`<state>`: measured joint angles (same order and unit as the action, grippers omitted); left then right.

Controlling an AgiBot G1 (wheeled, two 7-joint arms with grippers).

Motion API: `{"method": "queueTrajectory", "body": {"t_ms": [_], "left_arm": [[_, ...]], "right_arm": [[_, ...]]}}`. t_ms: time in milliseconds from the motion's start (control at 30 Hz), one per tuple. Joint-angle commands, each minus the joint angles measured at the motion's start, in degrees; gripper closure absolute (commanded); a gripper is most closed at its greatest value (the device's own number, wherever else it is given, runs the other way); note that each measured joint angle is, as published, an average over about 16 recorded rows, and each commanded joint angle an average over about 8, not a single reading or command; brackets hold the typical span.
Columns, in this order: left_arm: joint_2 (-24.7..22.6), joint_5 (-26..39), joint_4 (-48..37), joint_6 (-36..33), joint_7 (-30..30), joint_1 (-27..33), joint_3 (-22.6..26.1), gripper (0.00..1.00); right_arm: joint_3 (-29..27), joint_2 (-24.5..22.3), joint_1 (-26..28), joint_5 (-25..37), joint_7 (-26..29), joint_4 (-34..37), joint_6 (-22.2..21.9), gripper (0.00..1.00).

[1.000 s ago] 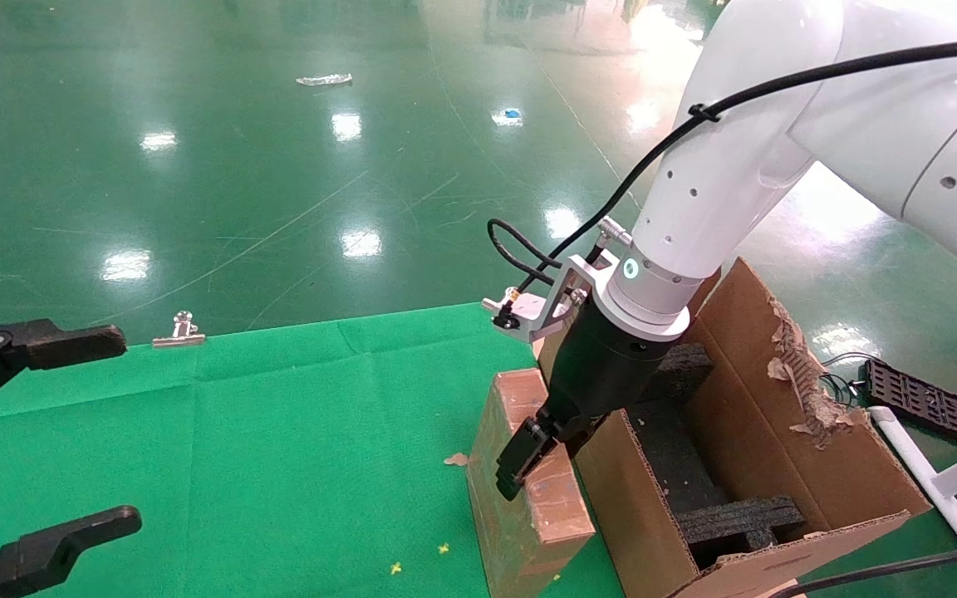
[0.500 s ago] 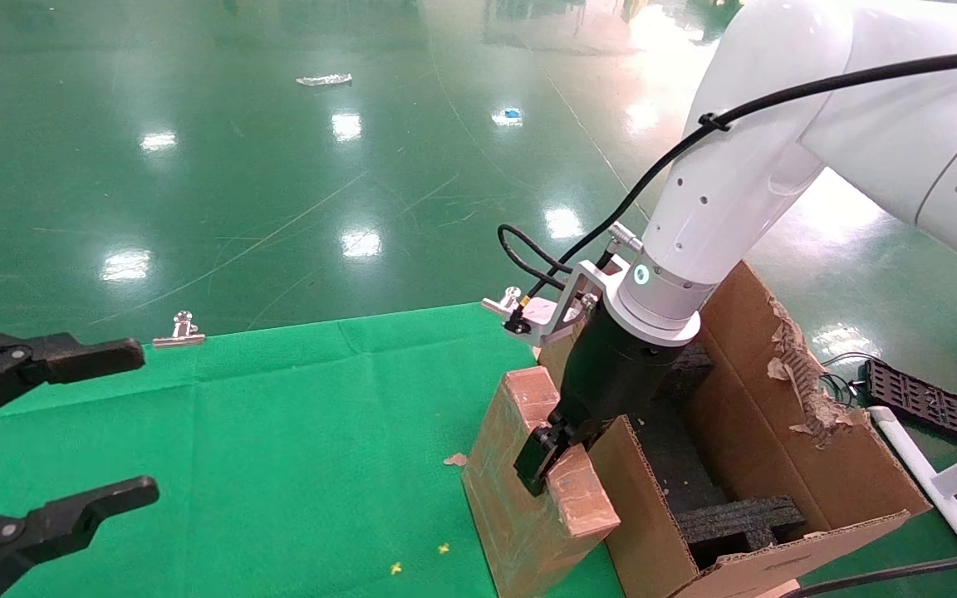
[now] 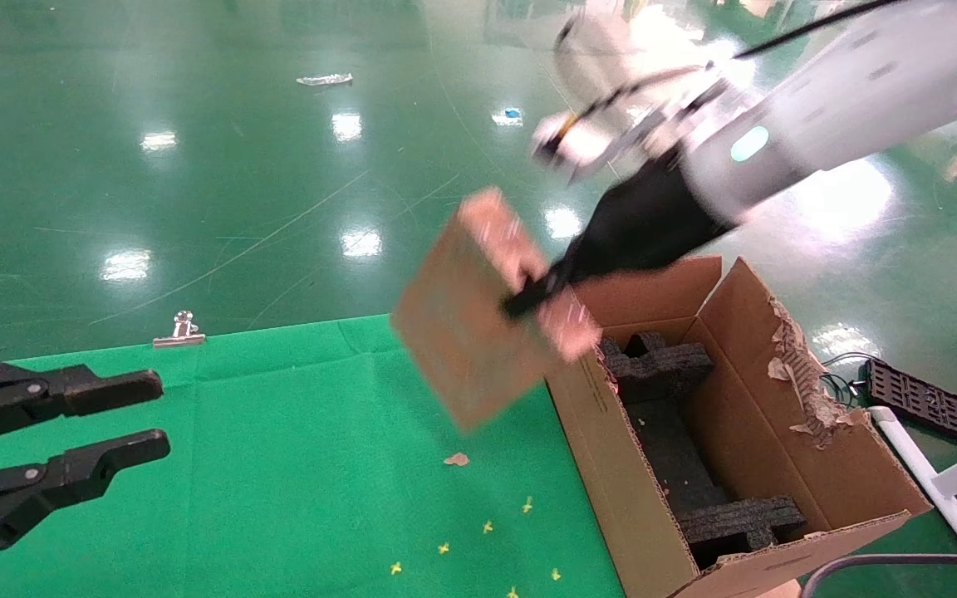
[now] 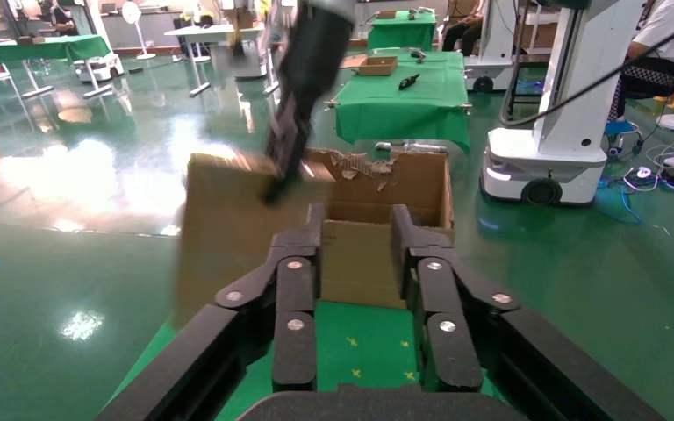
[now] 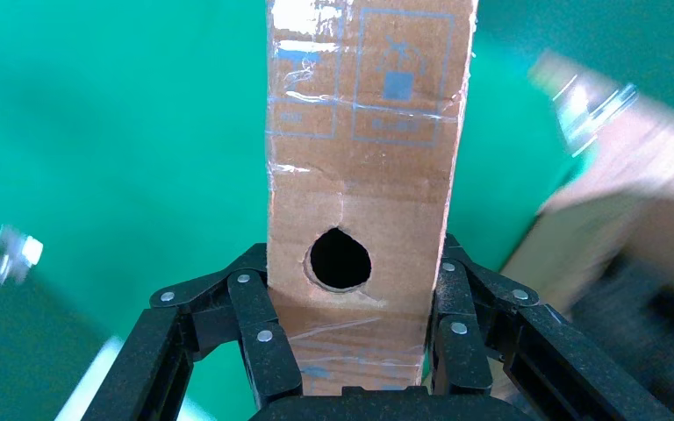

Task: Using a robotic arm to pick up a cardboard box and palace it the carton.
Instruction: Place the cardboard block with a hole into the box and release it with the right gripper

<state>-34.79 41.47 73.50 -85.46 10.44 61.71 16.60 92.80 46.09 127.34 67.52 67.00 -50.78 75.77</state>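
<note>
The right arm (image 3: 844, 100) reaches in from two o'clock, its gripper (image 3: 541, 286) clamped on the box (image 3: 478, 324). The left gripper (image 3: 105, 419) sits at eight o'clock, fingers parted.

No words, brands or numbers can be read anywhere. Markings stand on the narrow face of the cardboard box (image 5: 364, 167), seen in the right wrist view: pale blue printed squares under clear tape, one framing a small blue handling pictogram whose shape cannot be made out, another holding faint lines of print too small to read. The carton (image 3: 786, 448) shows no legible print.
</note>
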Motion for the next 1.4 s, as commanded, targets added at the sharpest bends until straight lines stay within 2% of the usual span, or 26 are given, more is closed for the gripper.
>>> {"method": "queueTrajectory", "body": {"t_ms": [33,300,500,700,733,933,967,1000,1400], "left_arm": [[0.0,-0.01,0.0,0.0,0.0,0.0,0.01,1.0],[0.02,-0.03,0.0,0.02,-0.02,0.01,0.04,1.0],[0.02,-0.04,0.0,0.03,-0.03,0.01,0.06,1.0],[0.03,-0.05,0.0,0.03,-0.04,0.02,0.08,0.98],[0.03,-0.06,0.0,0.04,-0.04,0.02,0.08,0.91],[0.04,-0.07,0.0,0.05,-0.05,0.02,0.1,0.16],[0.04,-0.07,0.0,0.05,-0.05,0.02,0.11,0.06],[0.05,-0.08,0.0,0.05,-0.06,0.02,0.11,0.0],[0.06,-0.1,0.0,0.07,-0.08,0.03,0.15,0.0]], "right_arm": [[-1.67,-2.58,1.63,-0.38,-2.65,-0.69,-2.29,1.0],[-1.68,-9.77,8.23,7.11,-5.05,4.05,-5.39,1.0],[0.81,-12.51,10.28,13.12,-4.49,6.96,-3.36,1.0],[3.18,-14.03,8.17,14.96,-2.89,9.02,-0.3,1.0],[3.48,-14.18,7.54,14.9,-2.65,9.46,0.09,1.0],[5.05,-14.21,2.63,13.82,-2.16,13.23,1.48,1.0],[5.26,-14.04,1.79,13.64,-2.28,13.99,1.58,1.0],[5.47,-13.83,0.99,13.5,-2.46,14.77,1.66,1.0],[7.11,-9.71,-4.48,13.8,-5.07,24.26,1.67,1.0]]}}
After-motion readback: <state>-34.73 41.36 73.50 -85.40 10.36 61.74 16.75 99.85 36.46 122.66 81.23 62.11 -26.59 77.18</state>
